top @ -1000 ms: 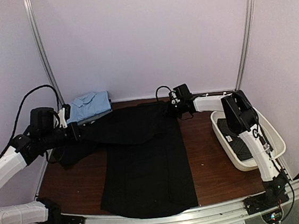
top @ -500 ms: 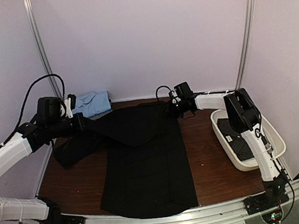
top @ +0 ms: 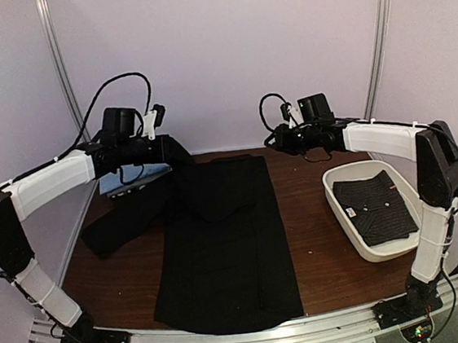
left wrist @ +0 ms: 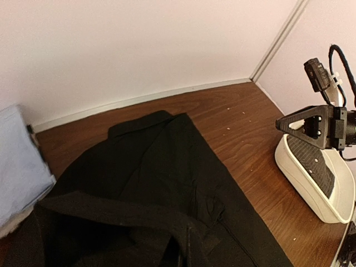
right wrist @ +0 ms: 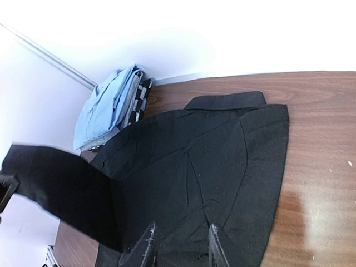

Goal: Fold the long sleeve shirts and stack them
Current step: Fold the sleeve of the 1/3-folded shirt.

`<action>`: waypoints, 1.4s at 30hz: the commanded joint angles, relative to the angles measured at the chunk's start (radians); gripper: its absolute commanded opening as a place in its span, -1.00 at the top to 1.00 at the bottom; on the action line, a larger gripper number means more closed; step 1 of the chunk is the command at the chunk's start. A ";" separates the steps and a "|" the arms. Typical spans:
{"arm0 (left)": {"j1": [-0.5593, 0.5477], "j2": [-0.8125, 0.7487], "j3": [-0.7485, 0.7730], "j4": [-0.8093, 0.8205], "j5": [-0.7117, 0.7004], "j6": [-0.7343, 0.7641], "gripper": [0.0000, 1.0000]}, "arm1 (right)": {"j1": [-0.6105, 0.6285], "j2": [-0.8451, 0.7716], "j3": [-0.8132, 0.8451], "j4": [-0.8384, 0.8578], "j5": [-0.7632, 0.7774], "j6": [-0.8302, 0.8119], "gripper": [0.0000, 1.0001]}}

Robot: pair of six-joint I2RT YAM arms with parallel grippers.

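Fingers [right wrist: 216,249] of my right gripper [right wrist: 181,250] stand apart, empty, above the black shirt [top: 224,237] spread on the table [top: 323,243]. My left gripper [top: 167,148] pinches its raised sleeve [right wrist: 61,189]. Folded blue shirts [right wrist: 108,105] lie behind it, and the dotted shirt [top: 376,209] fills the white basket [top: 337,213].
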 commanded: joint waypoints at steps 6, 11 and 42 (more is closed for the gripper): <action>-0.203 0.404 0.404 -0.116 0.171 0.174 1.00 | -0.003 -0.313 -0.363 0.058 0.110 -0.004 0.34; -0.316 0.549 0.491 -0.216 0.220 0.224 1.00 | 0.002 -0.474 -0.527 0.045 0.155 -0.008 0.32; -0.581 0.491 0.331 -0.501 0.301 0.347 0.95 | 0.064 -0.674 -0.783 -0.080 0.196 -0.050 0.28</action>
